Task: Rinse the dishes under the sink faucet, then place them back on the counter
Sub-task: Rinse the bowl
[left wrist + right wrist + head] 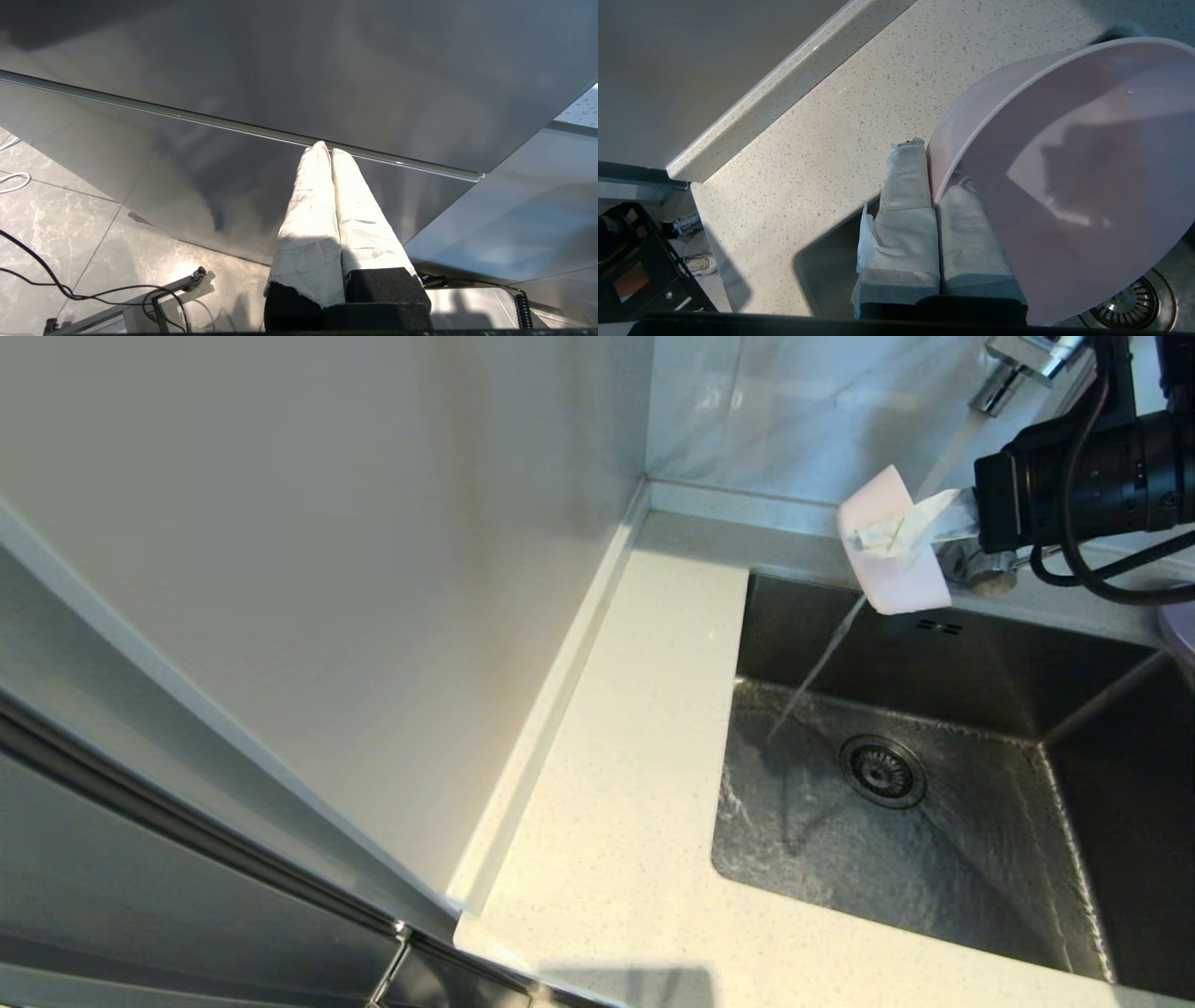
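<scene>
My right gripper (882,537) is shut on the rim of the pale pink bowl (894,574), one finger inside and one outside. It holds the bowl tipped on its side above the back of the sink (934,868). Water runs from the chrome faucet (1022,355) toward the bowl, and the thin stream (814,672) passes behind the bowl into the basin. The right wrist view shows the bowl's inside (1064,163) beside the right gripper (931,175). The edge of a lilac plate (1182,627) shows at the far right. My left gripper (327,151) is shut and empty, parked low before a grey cabinet.
The speckled counter (616,784) runs along the sink's left side, with a low raised edge against the pale wall panel. The drain strainer (882,771) sits in the wet sink floor. Overflow slots (938,627) lie just under the bowl. Cables lie on the tiled floor (60,224).
</scene>
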You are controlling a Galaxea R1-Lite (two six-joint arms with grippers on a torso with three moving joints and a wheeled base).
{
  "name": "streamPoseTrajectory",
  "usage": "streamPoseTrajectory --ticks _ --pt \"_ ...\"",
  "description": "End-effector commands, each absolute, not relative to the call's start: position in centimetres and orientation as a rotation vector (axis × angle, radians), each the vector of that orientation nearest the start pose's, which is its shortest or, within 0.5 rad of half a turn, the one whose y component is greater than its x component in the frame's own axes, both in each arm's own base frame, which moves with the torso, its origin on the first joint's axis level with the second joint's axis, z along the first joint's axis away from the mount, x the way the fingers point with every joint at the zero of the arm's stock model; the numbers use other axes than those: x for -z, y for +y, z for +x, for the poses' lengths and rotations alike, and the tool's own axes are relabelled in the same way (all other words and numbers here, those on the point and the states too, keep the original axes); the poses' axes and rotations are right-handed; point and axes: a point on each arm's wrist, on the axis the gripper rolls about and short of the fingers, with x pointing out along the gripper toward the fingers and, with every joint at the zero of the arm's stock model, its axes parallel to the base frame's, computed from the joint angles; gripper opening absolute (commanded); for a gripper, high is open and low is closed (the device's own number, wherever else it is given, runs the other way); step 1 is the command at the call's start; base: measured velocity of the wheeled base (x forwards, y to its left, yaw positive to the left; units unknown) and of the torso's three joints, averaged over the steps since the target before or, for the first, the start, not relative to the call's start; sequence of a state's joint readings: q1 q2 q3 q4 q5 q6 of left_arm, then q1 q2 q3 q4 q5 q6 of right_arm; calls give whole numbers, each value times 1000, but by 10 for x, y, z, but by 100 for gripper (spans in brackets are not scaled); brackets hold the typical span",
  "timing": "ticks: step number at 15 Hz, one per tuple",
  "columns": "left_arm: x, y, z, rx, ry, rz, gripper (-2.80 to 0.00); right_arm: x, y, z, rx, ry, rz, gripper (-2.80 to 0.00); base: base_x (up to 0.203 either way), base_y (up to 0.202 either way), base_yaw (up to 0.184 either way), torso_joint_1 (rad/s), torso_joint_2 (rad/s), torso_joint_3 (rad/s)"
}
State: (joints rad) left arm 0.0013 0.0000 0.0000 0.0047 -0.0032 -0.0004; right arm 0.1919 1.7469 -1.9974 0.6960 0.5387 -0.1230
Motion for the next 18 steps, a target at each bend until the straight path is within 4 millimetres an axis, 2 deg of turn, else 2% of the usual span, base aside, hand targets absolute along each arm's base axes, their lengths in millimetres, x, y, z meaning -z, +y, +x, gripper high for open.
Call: streamPoseTrajectory --ticks 1,7,10,14,18 --pt "-75 0 -23 2 5 0 -280 -367 66 287 -732 413 -36 -280 0 0 0 0 0 0" --pt "-75 0 -23 2 5 0 -280 -364 58 295 -673 427 -13 -280 0 0 0 0 0 0" --pt "-75 0 -23 2 5 0 -280 -364 41 296 -620 428 0 -280 0 0 0 0 0 0" --pt "-75 0 -23 2 5 -1 -280 -367 8 290 -514 444 51 -280 0 0 0 0 0 0" --pt "-75 0 -23 2 5 0 -280 -366 -11 283 -520 473 116 -280 0 0 0 0 0 0"
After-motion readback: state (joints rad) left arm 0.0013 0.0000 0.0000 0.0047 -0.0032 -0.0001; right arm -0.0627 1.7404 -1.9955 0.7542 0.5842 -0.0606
